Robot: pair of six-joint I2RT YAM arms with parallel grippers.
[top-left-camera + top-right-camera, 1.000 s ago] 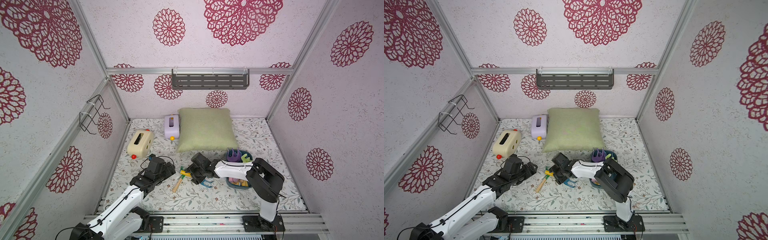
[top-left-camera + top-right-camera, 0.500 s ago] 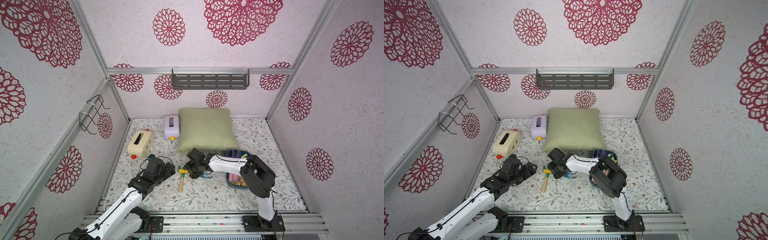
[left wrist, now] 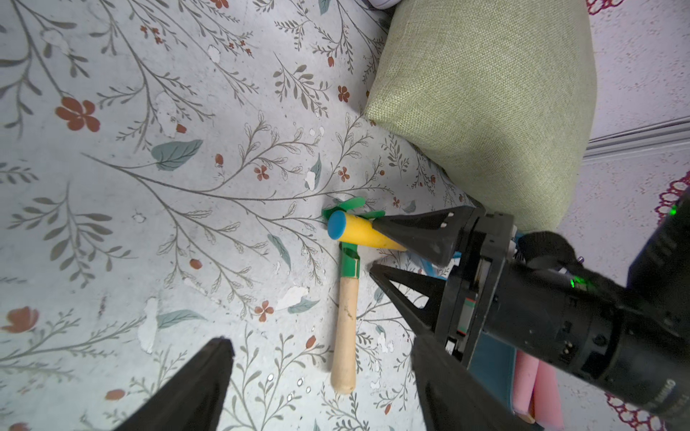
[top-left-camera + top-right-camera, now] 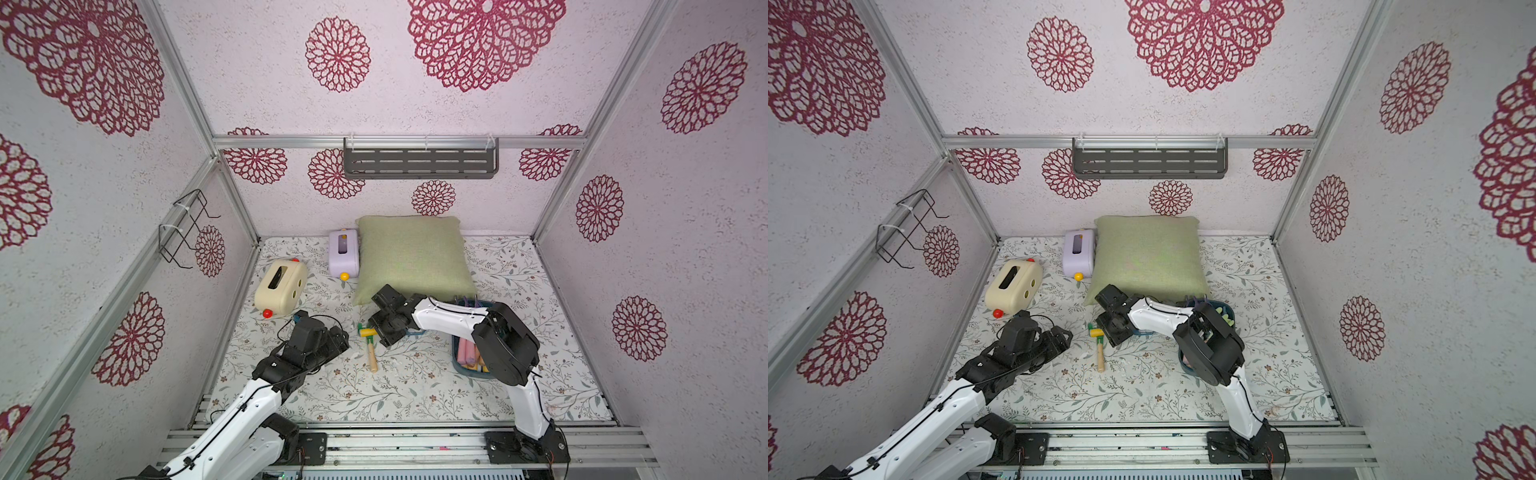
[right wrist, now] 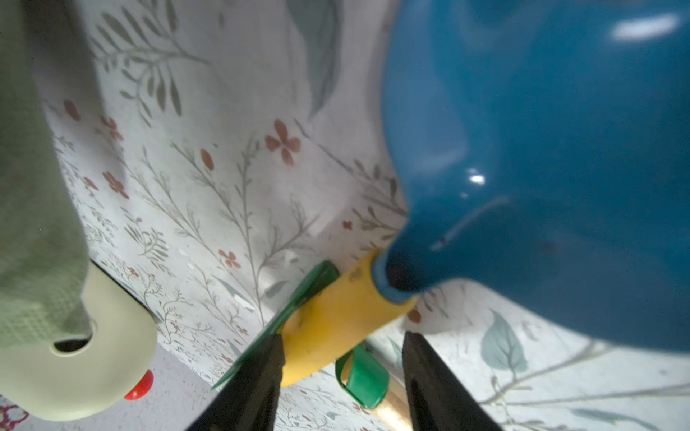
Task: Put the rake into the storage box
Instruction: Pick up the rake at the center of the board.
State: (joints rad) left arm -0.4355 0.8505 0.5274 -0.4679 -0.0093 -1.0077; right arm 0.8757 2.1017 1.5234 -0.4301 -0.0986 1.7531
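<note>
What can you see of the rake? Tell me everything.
The rake lies flat on the flowered table, outside the storage box. It has a pale wooden-looking handle, a green collar and flat green prongs. A yellow toy handle with a blue end lies across its neck, hiding part of the head. The right gripper sits there, fingers apart either side of the yellow handle; whether they touch the rake cannot be told. Its handle end points toward the robot's base.
</note>
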